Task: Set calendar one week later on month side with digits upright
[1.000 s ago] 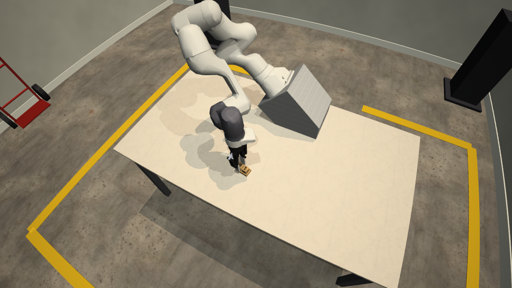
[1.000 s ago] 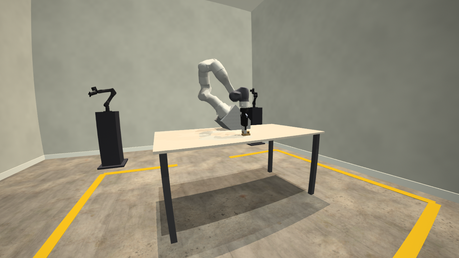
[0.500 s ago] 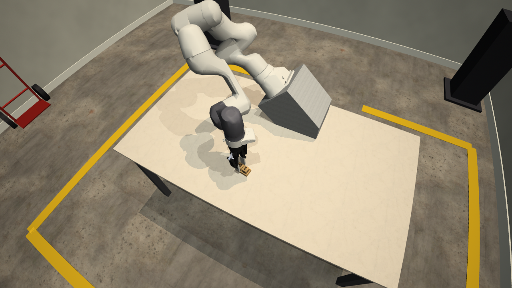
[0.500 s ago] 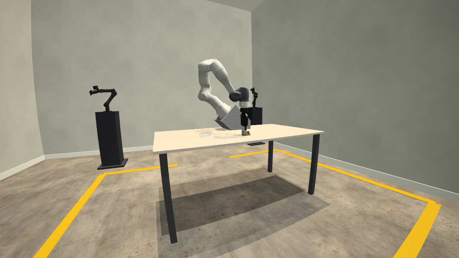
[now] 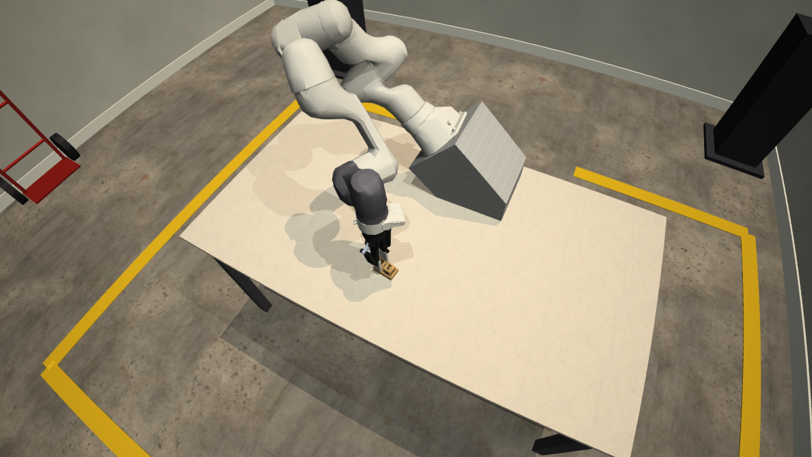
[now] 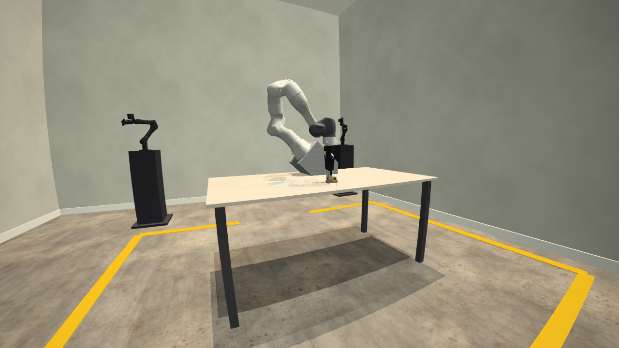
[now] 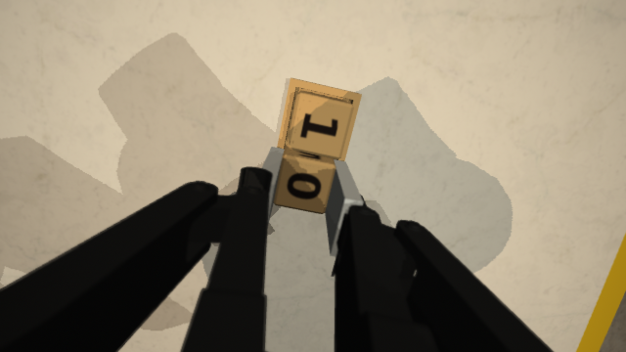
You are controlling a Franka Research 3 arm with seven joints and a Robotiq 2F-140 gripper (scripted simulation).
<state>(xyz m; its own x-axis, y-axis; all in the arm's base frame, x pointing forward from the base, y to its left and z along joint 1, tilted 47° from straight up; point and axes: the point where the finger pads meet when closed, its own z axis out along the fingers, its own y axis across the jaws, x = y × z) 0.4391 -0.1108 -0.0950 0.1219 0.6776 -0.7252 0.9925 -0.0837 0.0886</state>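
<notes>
A small wooden calendar tray sits on the table and holds two wooden cubes side by side. The far cube (image 7: pixel 320 128) shows a 1 on its top face. The near cube (image 7: pixel 304 186) shows a 0 on top. My gripper (image 7: pixel 304 175) points straight down, with its grey pads pressed against two opposite sides of the 0 cube. I cannot tell whether that cube still rests on the tray floor. The side with the month's name is hidden. The tray (image 5: pixel 393 274) also shows under the gripper (image 5: pixel 379 261) in the top view, and small in the exterior view (image 6: pixel 331 180).
The arm's grey wedge base (image 5: pixel 471 164) stands at the back of the table. The table's near edge (image 5: pixel 363 335) lies a short way in front of the tray. Black pedestals (image 6: pixel 148 186) stand on the floor away from the table.
</notes>
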